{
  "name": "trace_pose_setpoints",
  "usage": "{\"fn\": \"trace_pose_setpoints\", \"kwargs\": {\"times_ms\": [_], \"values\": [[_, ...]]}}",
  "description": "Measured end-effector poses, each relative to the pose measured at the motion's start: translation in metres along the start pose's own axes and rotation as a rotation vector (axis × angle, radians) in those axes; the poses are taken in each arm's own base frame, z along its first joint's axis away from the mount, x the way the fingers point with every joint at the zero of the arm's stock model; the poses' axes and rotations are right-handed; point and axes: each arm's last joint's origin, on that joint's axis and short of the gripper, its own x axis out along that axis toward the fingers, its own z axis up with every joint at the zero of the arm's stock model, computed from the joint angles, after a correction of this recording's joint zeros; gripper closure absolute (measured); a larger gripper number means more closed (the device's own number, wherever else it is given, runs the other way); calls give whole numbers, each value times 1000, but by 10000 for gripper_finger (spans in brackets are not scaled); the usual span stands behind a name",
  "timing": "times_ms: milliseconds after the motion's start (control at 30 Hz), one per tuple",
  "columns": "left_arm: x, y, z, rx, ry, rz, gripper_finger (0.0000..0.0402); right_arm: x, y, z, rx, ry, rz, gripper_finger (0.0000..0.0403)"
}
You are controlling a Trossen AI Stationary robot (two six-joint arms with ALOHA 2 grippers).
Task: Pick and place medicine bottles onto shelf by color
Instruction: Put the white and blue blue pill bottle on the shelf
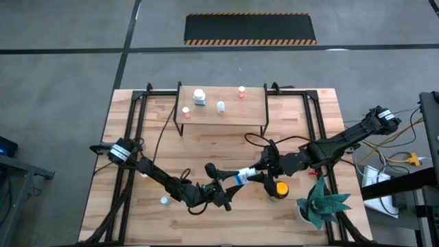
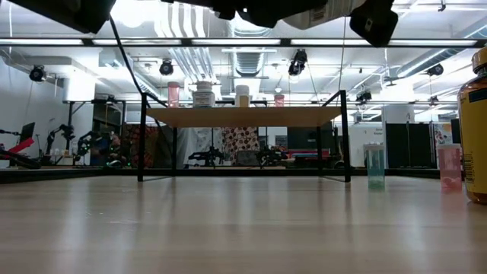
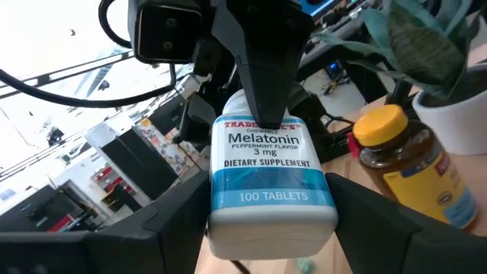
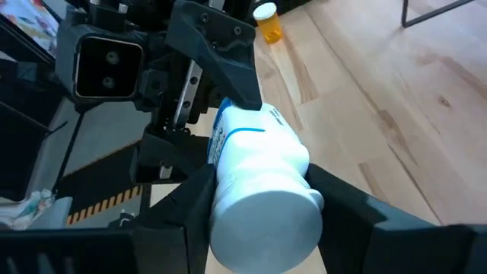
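Near the table's front centre, I have both arms meeting over one bottle. White melatonin bottle [image 1: 241, 175], blue band on the label, is lying sideways in the air between the two grippers. Left gripper [image 3: 266, 221] is part open around one end; its two dark fingers [image 3: 137, 236] are on each side of the bottle in the left wrist view. Right gripper [image 4: 255, 205] is clamped on the other end, fingers [image 4: 183, 202] tight against the white body in the right wrist view. Only the right one grips it.

Amber bottle [image 1: 278, 189] with yellow cap stands upright on the table [image 1: 212, 147], just beside the right gripper and near the green plant in a white pot [image 1: 317, 204].

Shelf [image 1: 221, 110] sits at the far middle of the table. On it I count a white bottle [image 1: 199, 97] toward the left, a small pale vial [image 1: 221, 107] near the middle, a small white-capped red vial [image 1: 241, 90] toward the far right corner.

Tiny pale-blue vial [image 1: 164, 200] stands on the table near the left arm's forearm. From the low view, a pale-blue vial [image 2: 375, 166] and a pinkish vial [image 2: 450, 166] stand at the right, close to the amber bottle.
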Motion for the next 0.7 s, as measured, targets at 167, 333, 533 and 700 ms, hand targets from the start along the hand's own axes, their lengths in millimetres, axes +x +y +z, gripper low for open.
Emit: {"fn": "trace_pose_setpoints", "kwargs": {"times_ms": [167,333,533,700], "values": [[3,11,2,36,24,-4,166,-3,3,9,-30,0,-15,234],[8,17,0,57,51,-1,165,-8,3,21,-48,15,-45,234],[10,19,-2,64,62,12,165,-11,-1,35,-64,49,-98,234],[13,22,-3,75,91,43,165,-10,0,42,-109,75,-126,234]]}}
